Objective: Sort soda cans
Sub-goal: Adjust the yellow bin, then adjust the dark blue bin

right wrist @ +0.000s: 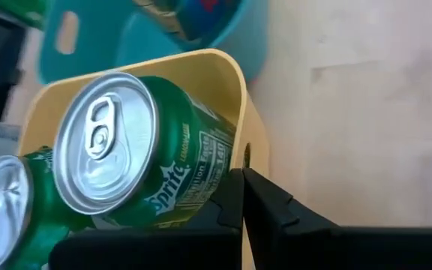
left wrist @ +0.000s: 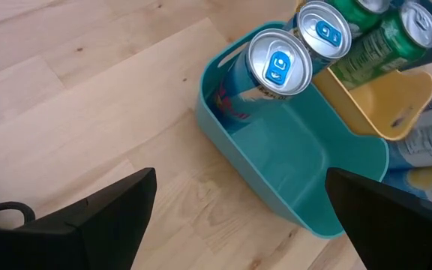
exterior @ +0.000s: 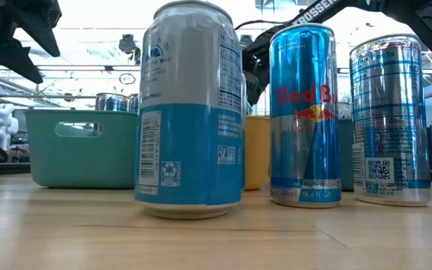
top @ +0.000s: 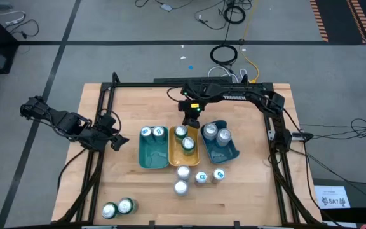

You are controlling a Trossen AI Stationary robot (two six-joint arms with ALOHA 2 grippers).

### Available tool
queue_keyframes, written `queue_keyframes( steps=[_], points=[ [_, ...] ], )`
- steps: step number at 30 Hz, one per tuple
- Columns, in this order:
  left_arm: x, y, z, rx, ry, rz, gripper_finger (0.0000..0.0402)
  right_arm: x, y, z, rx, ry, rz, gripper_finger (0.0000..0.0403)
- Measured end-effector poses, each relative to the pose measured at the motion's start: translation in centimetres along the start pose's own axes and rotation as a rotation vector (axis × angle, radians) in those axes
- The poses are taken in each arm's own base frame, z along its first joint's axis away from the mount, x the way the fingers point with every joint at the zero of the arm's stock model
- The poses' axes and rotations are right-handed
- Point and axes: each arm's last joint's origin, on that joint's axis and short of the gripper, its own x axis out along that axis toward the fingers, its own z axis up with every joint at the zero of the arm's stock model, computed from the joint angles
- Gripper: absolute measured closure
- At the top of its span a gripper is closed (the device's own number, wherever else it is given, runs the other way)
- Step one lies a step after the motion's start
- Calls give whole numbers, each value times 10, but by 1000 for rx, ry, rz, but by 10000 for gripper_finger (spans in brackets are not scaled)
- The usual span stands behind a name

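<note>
Twelve cans (top: 182, 187), three trays (top: 151, 157), two arms (top: 234, 95).

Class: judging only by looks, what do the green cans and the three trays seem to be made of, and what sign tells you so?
Green cans: probably thin metal; shiny silver pull-tab tops, glossy printed sides. Teal tray, yellow tray and blue tray: likely moulded plastic; uniform matte colour, rounded corners, cut-out handle slots on the teal and yellow ones.

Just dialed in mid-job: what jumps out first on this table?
Three trays sit side by side mid-table: teal tray with two blue cans, yellow tray with two green cans, blue tray with two silver ones. The right gripper hovers shut at the yellow tray's far end; the left gripper waits open beside the teal tray. Unsorted cans remain: four in front of the trays, two near the front left corner.
</note>
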Motion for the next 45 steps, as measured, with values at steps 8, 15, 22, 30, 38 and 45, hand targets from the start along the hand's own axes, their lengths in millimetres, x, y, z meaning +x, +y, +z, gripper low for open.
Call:
queue_keyframes(
  steps=[8, 15, 22, 30, 38, 45],
  points=[
    [0, 0, 0, -1, 0, -1, 6, 0, 1, 0, 32, -1, 17, 403],
    [0, -1, 0, -5, -4, -14, 6, -13, -10, -3, 114, 1, -59, 403],
    [0, -2, 1, -7, -5, -20, 6, -68, -3, -5, 193, 24, -291, 403],
    [0, -2, 1, 0, -5, -20, 6, -125, 29, -28, 411, 186, -419, 403],
    [0, -2, 1, 0, -5, -20, 6, -150, 71, -79, 572, 263, -463, 403],
    [0, -2, 0, 1, 5, -23, 6, -146, 116, -165, 866, 103, -496, 403]
  ],
)
